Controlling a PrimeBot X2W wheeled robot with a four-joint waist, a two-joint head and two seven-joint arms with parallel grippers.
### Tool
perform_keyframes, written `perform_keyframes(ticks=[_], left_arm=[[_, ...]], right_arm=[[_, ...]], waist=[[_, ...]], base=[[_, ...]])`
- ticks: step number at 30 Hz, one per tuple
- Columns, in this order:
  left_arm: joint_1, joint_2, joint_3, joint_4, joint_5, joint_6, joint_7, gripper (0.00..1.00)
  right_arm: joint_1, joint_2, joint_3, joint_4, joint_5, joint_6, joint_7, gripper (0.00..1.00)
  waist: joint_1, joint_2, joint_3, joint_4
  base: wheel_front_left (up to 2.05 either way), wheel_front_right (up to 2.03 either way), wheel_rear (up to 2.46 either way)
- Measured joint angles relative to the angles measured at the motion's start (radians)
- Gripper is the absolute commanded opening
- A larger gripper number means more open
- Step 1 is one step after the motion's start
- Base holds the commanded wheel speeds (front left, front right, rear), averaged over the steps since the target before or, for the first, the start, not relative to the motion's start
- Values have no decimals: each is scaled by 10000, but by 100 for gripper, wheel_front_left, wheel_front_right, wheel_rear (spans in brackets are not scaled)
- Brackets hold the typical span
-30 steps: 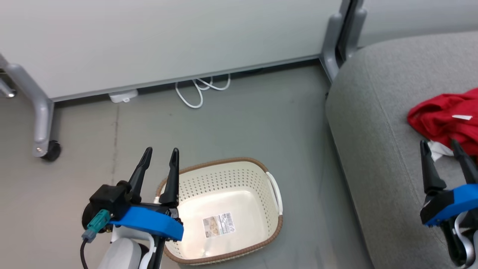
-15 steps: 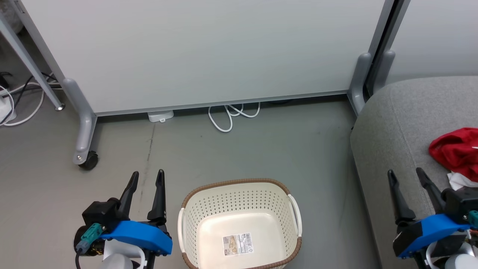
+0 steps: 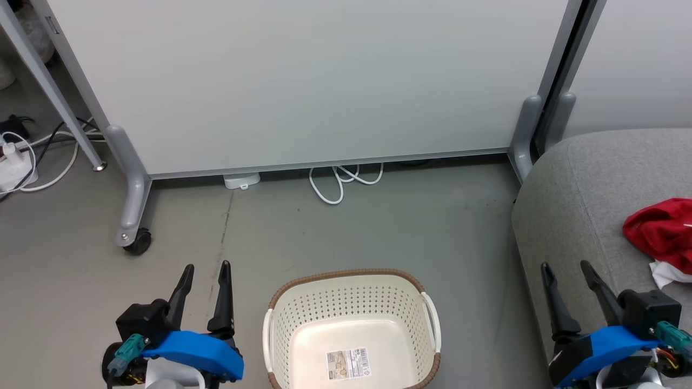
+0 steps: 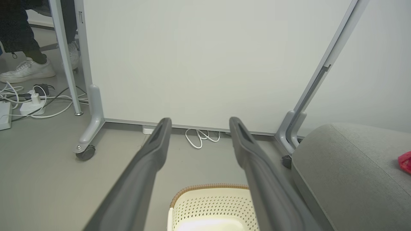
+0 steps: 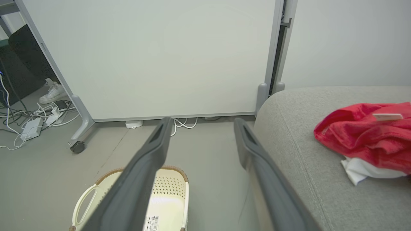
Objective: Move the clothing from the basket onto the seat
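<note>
The cream basket (image 3: 351, 302) with its brown rim stands on the floor between my two arms, and only a barcode label lies on its bottom. The red clothing (image 3: 662, 232) with a bit of white lining lies bunched on the grey seat (image 3: 584, 183) at the right; the right wrist view has the clothing (image 5: 369, 138) on the seat (image 5: 298, 154) too. My left gripper (image 3: 207, 266) hangs open over the floor left of the basket. Over the seat's front edge my right gripper (image 3: 566, 265) is open and holds nothing.
A white partition on grey wheeled legs (image 3: 132, 205) stands behind the basket, with a coiled white cable (image 3: 340, 181) at its foot. More cables and a power strip (image 4: 19, 106) lie at the far left, beside a person's white shoe (image 4: 25, 69).
The head camera has tilted up and swung, so basket and seat sit lower and more to the right in view. Both grippers stay open; the left one now stands clear of the basket.
</note>
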Motion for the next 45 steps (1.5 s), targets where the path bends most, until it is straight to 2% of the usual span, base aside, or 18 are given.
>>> perform_keyframes(ticks=[22, 23, 30, 45], left_arm=[[34, 21, -115, 111, -13, 0, 0, 100], [34, 25, -134, 115, -19, 0, 0, 0], [623, -104, -104, 560, -226, 2, 159, 0], [628, -163, 372, -12, -2581, 2, 867, 0]], right_arm=[[-7, 84, 144, 199, 125, 0, -56, 100], [-8, 90, 148, 207, 138, 0, -56, 0], [167, 174, 121, 809, 347, 0, 79, 0], [142, 196, 61, 819, 3147, 0, 368, 0]], waist=[[1, 0, 6, -57], [1, 0, 9, -52], [1, 0, 7, -64], [1, 0, 12, -142]], base=[[0, 0, 0], [0, 0, 0], [0, 0, 0], [0, 0, 0]])
